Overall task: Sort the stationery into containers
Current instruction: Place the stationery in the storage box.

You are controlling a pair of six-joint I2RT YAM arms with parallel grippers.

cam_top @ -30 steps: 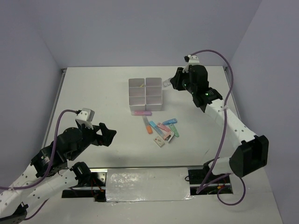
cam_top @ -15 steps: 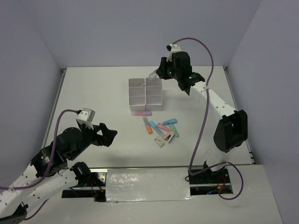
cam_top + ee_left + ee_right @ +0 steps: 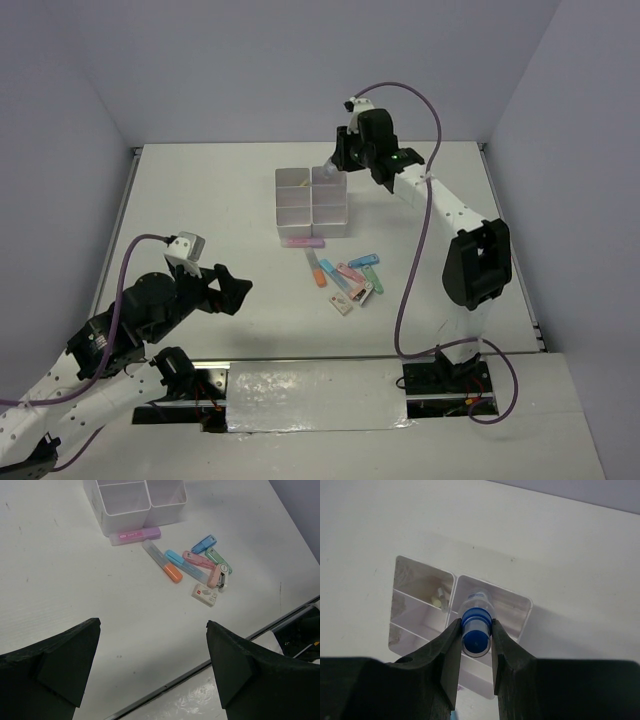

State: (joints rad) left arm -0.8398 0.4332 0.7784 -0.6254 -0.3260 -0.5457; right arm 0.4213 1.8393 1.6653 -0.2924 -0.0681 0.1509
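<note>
Clamped in the right gripper [image 3: 476, 640], between both fingers [image 3: 447, 652]: a small clear bottle [image 3: 476, 630], pinched across its blue cap, body pointing down and away. Hanging just above the white box of compartments [image 3: 312, 210], over the far right cell, at about one o'clock from the block's middle in the top view. In the far cell at eleven o'clock, a small pale yellow piece [image 3: 439, 599] lying inside.

Left gripper [image 3: 152, 625] spread wide, holding nothing, hovering at seven o'clock on the table [image 3: 200, 200], well apart from everything.

At five o'clock from the box, flat on the table, the loose pile [image 3: 352, 277]: a pink-and-lilac marker [image 3: 135, 535] just beside the box's near wall, an orange-tipped marker [image 3: 161, 566], a blue marker [image 3: 204, 544], a green utility knife, a white eraser [image 3: 205, 594] nearest the front edge.

As for the bottle: probably light and rigid, smooth and round, so apt to swivel or roll in a two-point pinch. Best taken as here, square across the cap. Likely tough enough for a short drop, yet better lowered into the cell before release, clear of the thin walls.

As for the markers: likely light, stiff, slick; best pinched across mid-barrel, fingers square to the length. As for the eraser: probably softer and grippier; best pinched across the short sides.
</note>
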